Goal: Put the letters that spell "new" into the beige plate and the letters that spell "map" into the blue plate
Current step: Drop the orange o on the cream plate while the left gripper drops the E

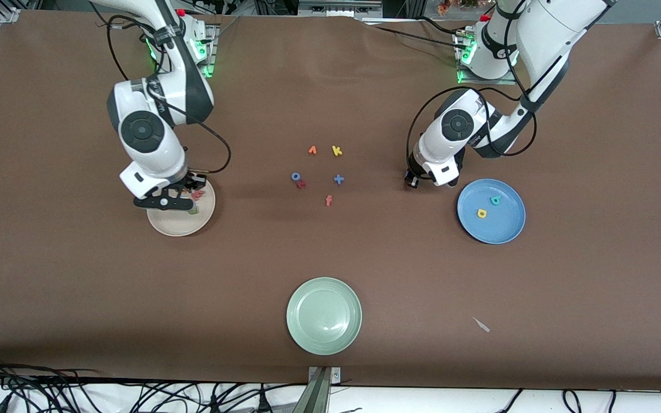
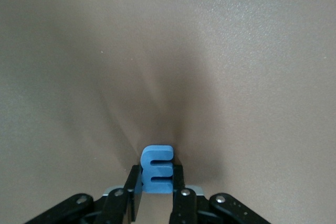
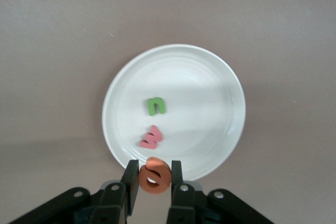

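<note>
Finishing both words at once: the blue m point(image 2: 157, 169) lies flat on the desk point(image 1: 330, 269) beside the blue plate point(image 1: 505, 229), pinched in the closed jaws of the left gripper point(image 2: 157, 195); that plate already holds the yellow a point(image 1: 482, 213) and teal p point(image 1: 495, 200). It needs lifting over the plate, then releasing.

The right gripper point(image 3: 153, 184), jaws closed on the orange e point(image 3: 154, 175), hangs over the beige plate point(image 3: 210, 77), where the green n point(image 3: 156, 106) and pink w point(image 3: 151, 137) lie; it need only open.
</note>
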Available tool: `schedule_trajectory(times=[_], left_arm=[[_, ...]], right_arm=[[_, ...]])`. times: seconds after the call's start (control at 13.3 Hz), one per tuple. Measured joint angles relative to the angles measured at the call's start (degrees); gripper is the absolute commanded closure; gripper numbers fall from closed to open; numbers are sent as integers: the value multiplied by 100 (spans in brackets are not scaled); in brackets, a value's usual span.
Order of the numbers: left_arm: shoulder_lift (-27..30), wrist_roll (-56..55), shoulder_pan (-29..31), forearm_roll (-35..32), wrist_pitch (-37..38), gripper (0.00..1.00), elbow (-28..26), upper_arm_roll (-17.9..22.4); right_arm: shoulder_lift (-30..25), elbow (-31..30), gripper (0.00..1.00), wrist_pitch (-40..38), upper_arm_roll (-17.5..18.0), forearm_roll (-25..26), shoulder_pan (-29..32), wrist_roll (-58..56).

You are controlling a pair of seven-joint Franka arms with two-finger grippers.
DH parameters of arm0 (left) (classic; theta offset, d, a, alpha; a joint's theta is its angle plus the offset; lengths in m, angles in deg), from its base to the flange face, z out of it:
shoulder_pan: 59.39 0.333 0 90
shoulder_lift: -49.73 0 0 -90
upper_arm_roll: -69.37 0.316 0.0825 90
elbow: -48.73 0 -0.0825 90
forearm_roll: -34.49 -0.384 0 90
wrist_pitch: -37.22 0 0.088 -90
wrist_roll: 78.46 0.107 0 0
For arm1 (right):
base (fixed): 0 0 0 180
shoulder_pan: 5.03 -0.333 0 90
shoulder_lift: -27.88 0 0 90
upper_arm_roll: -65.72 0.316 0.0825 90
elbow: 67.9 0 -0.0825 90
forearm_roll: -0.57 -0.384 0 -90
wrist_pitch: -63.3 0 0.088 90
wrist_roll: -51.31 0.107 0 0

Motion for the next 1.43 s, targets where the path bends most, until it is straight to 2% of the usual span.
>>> schedule_trajectory(times=[0.15, 0.3, 0.45, 0.68, 0.9, 0.98, 1.13, 1.2, 1.28, 1.43], left_arm=[[2, 0, 0, -1, 15, 99, 6, -1], [41, 12, 8, -29, 348, 99, 89, 6], [175, 67, 23, -224, 1016, 99, 268, 8], [362, 401, 42, -477, 2136, 99, 728, 7], [435, 1256, 284, -482, 3305, 98, 1414, 10], [436, 1620, 431, -483, 3459, 98, 1544, 15], [419, 2288, 771, -483, 3501, 97, 1635, 43], [386, 2565, 944, -483, 3479, 96, 1651, 60], [326, 2741, 1087, -483, 3406, 96, 1653, 65], [90, 2857, 1228, -483, 3221, 95, 1648, 67]], right_arm=[[-103, -312, 75, 204, -169, 0, -2, -259], [-111, -513, 25, 394, -371, 0, -1, -512], [-116, -539, 21, 420, -514, -13, 0, -661], [-180, -481, 21, 406, -526, -132, -12, -684], [-185, -26, 20, 74, -466, -238, -15, -686], [-184, 240, 16, -165, -356, -299, 64, -686], [-186, 808, 11, -612, 248, -320, 642, -691], [-191, 1081, 4, -807, 608, -321, 1018, -743], [-205, 1345, 1, -1010, 959, -324, 1403, -885], [-287, 1866, 0, -1472, 1726, -328, 2288, -1248]])
